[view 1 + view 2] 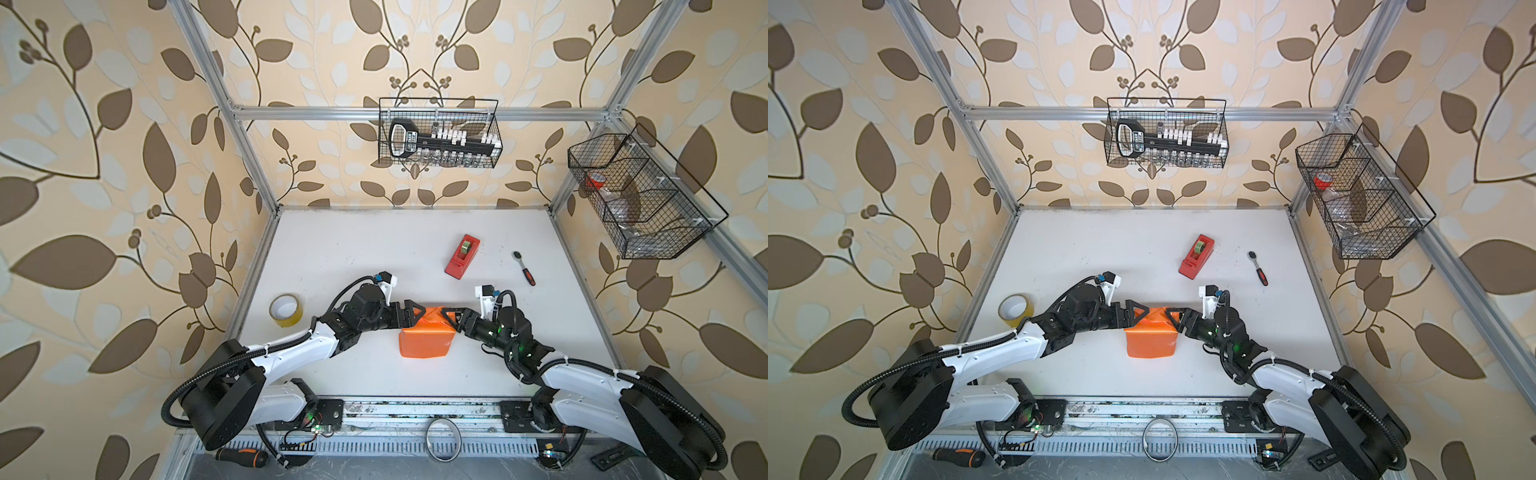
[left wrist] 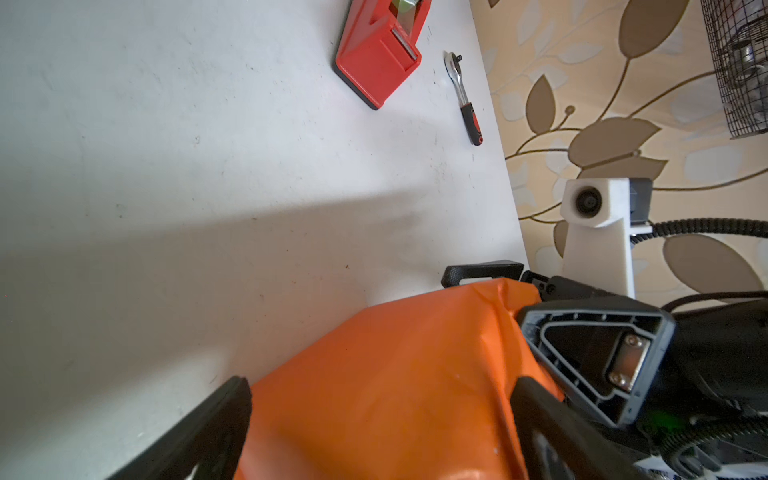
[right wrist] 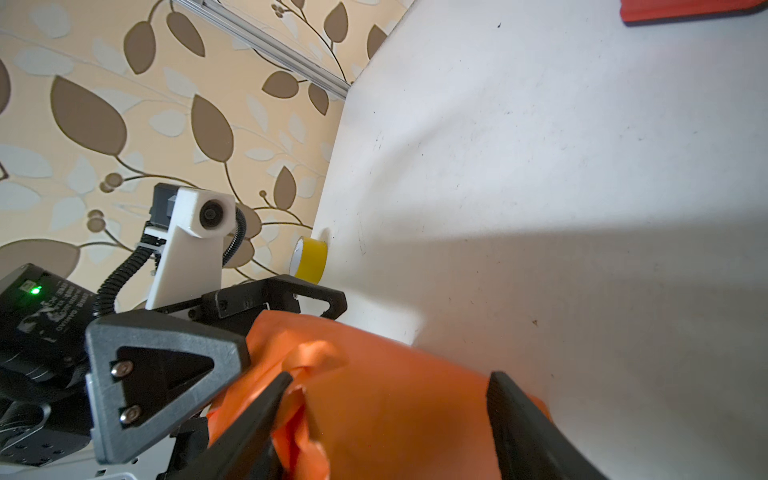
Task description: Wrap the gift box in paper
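Note:
The paper, glossy orange side out, covers a squarish package in mid-table; the gift box is hidden inside it. My left gripper reaches in from the left at the package's left end. In the left wrist view it stands wide open, with the orange paper filling the gap between its fingers. My right gripper comes from the right at the opposite end. In the right wrist view it has both fingers against the paper, one pressing into crumpled folds.
A red tape dispenser and a ratchet wrench lie behind the package to the right. A yellow tape roll sits at the table's left edge. Wire baskets hang on the back and right frame.

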